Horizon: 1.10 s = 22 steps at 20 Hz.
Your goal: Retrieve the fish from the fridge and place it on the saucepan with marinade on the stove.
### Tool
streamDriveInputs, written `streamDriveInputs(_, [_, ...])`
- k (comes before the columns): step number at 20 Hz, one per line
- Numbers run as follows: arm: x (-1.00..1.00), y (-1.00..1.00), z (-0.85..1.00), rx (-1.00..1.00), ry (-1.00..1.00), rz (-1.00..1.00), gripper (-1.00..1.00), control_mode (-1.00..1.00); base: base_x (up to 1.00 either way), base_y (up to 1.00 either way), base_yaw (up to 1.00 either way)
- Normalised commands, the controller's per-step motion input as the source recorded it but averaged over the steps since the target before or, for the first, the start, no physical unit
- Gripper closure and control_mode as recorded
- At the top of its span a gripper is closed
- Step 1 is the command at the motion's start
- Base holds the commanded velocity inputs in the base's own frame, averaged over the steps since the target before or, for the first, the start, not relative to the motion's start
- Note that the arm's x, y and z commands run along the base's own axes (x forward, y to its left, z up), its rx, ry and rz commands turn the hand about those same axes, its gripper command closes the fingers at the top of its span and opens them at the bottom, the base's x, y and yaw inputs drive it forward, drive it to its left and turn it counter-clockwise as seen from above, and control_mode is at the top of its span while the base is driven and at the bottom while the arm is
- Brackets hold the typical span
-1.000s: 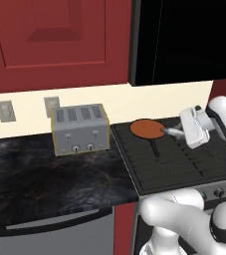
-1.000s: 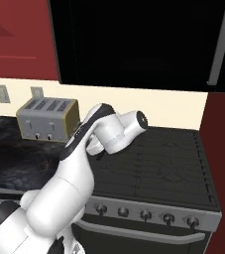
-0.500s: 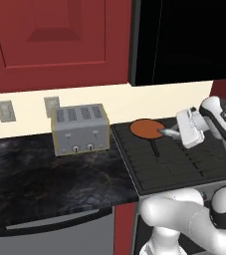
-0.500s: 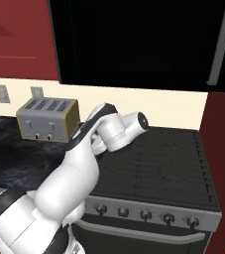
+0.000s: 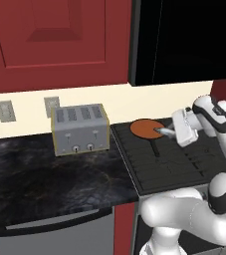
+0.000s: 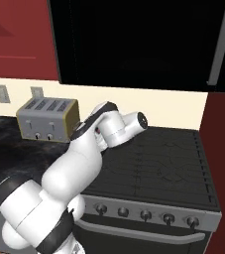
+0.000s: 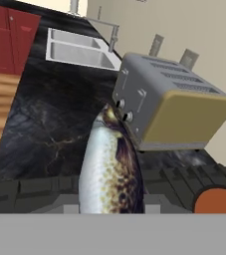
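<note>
Over the stove (image 5: 174, 164), at its back left burner, my jaws (image 5: 165, 130) were clamped on the fish (image 7: 112, 169), which stuck straight out ahead of me, speckled back up, pale belly to one side. Its head pointed toward the toaster, left of the saucepan with marinade (image 5: 147, 128), and the orange sauce sat just off my fingertips in the hand view (image 7: 219, 200). My worry was the release: I could not tell whether the fish's whole length was over the pan, and if I had let go with only the nose above the rim, it could have tipped onto the grates. A drop from height could have splashed sauce. The pan's black handle (image 5: 157, 145) ran toward me, so a low wrist might have knocked it. The toaster (image 5: 80, 129) stood near on the dark surface (image 5: 50, 174), close enough to catch on a wide swing.
</note>
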Motion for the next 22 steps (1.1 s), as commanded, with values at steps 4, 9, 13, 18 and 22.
streamDriveInputs(4, [0.31, -0.03, -0.09, 0.0, 0.0, 0.0, 1.0, -1.0, 0.0, 0.0, 0.0])
streamDriveInputs(9, [0.31, -0.1, -0.07, 0.0, 0.0, 0.0, 1.0, -1.0, 0.0, 0.0, 0.0])
streamDriveInputs(13, [0.34, -0.14, -0.05, 0.0, 0.0, 0.0, 1.0, -1.0, 0.0, 0.0, 0.0])
streamDriveInputs(18, [0.31, -0.1, -0.08, 0.0, 0.0, 0.0, 1.0, -1.0, 0.0, 0.0, 0.0])
streamDriveInputs(22, [0.27, -0.06, -0.1, 0.0, 0.0, 0.0, 1.0, -1.0, 0.0, 0.0, 0.0])
